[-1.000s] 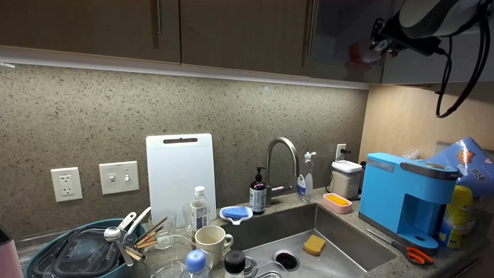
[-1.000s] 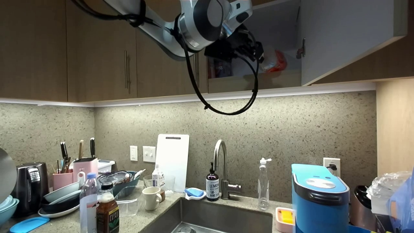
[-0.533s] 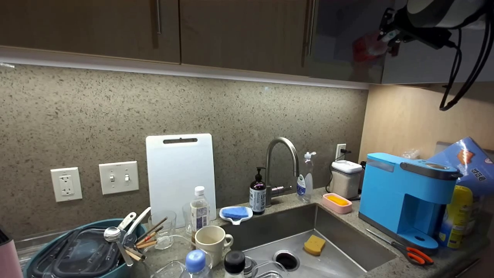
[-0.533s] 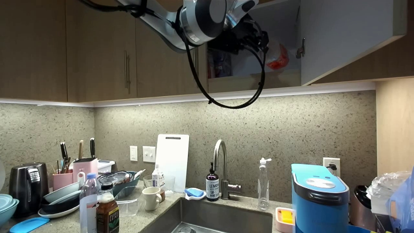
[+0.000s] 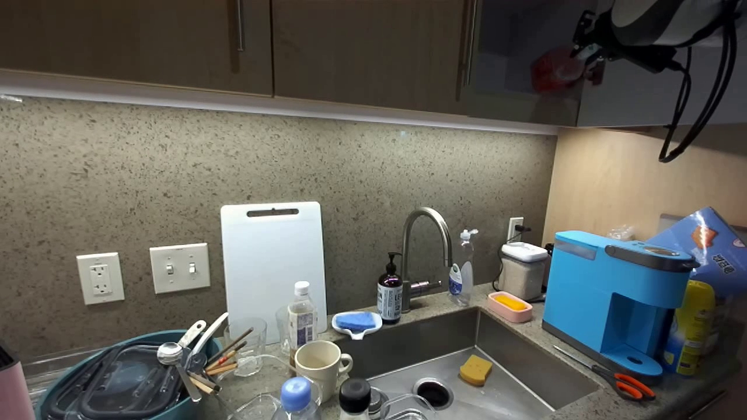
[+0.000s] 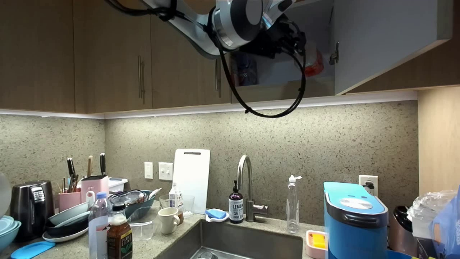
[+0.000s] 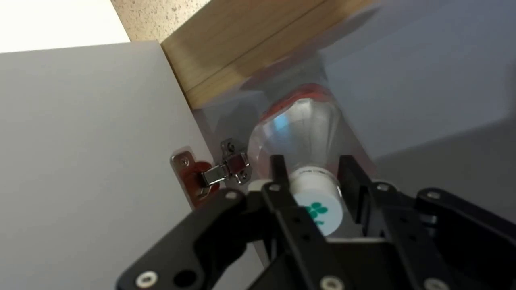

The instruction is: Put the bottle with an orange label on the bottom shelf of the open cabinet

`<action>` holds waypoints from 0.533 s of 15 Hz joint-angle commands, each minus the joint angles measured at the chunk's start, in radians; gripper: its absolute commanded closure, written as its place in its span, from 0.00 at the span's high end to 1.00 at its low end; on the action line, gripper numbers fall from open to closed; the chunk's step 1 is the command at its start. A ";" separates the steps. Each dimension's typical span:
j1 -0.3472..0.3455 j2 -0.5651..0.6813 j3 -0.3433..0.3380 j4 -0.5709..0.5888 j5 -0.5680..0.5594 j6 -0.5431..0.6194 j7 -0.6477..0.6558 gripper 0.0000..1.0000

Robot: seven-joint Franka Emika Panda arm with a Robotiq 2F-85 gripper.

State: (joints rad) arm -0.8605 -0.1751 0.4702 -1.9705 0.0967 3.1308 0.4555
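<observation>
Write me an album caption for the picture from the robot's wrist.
The robot's gripper clasps a clear bottle by its white, green-printed cap at the open cabinet.

In both exterior views the pale arm (image 6: 228, 30) reaches in high up, partly cut off by the top edge, its black gripper (image 7: 312, 171) pointing sideways rather than straight down. In the wrist view the two fingers (image 7: 354, 183) stand apart and roughly parallel, clamped from either side on what lies between them
</observation>
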 commanded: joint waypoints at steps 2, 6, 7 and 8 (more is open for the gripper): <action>-0.095 0.025 0.055 -0.018 -0.104 -0.044 0.044 0.12; -0.114 0.025 0.094 -0.028 -0.131 -0.064 0.057 0.12; -0.116 0.031 0.097 -0.025 -0.131 -0.069 0.051 0.12; -0.118 0.034 0.098 -0.020 -0.130 -0.070 0.047 0.12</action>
State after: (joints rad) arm -0.9317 -0.1460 0.5593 -1.9833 0.0035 3.0972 0.4648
